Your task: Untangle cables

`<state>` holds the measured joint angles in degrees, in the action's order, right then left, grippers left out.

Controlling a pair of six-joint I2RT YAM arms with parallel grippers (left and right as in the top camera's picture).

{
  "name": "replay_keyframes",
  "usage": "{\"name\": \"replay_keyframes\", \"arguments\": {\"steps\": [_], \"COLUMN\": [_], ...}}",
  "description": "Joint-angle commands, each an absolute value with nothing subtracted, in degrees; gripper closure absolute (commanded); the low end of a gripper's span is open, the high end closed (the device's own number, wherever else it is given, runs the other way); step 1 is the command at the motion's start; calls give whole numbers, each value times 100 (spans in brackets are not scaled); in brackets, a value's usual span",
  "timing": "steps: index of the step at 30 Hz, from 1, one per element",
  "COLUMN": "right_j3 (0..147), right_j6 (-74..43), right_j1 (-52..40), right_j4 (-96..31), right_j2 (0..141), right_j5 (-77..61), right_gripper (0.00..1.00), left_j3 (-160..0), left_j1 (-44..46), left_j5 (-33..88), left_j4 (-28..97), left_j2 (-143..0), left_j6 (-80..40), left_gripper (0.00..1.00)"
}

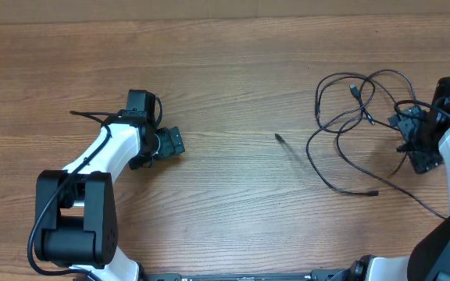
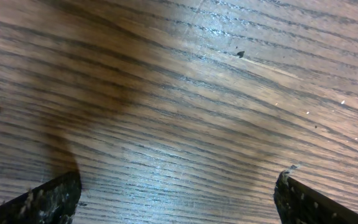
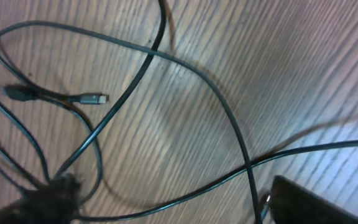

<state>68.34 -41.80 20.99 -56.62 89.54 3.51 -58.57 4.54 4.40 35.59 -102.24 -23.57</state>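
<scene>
The cables (image 1: 342,117) lie as thin black cords in loose, crossing loops on the right of the wooden table (image 1: 233,70). One end (image 1: 278,137) points toward the middle. My right gripper (image 1: 414,139) stands open at the tangle's right edge. In the right wrist view its gripper (image 3: 169,194) is spread wide, and a cable (image 3: 185,190) runs along the table between the fingers, crossed by another cord (image 3: 248,168). A silvery plug tip (image 3: 95,98) lies to the upper left. My left gripper (image 1: 170,143) is open over bare wood (image 2: 179,112), far from the cables.
The left arm's own thicker black wire (image 1: 88,116) trails out to the left of its wrist. One cord (image 1: 420,201) runs from the tangle toward the right arm's base at the front edge.
</scene>
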Motion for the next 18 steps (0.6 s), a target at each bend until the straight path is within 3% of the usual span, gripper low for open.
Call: {"name": "replay_keyframes", "arguments": {"steps": [1,11,18], "right_j3": [6818,6818,6818], "right_j6": [-4176,-4182,-4180], "right_j1": [2112,2112,2112], "right_j4": [-5695,-5695,-5693], "right_j2": [8952,8952,8952], "right_j5": [552,-502,-523], "right_gripper": [0,0,0], "left_j3": [-5664,-5664,-5664], "left_j1": [454,454,454], "left_j5": [489,486,489], "left_j4": [3548,3548,3548], "left_j2": [-10377,-10377,-10377], "left_j6": [-2333,-2333,-2333], "left_gripper": [0,0,0]}}
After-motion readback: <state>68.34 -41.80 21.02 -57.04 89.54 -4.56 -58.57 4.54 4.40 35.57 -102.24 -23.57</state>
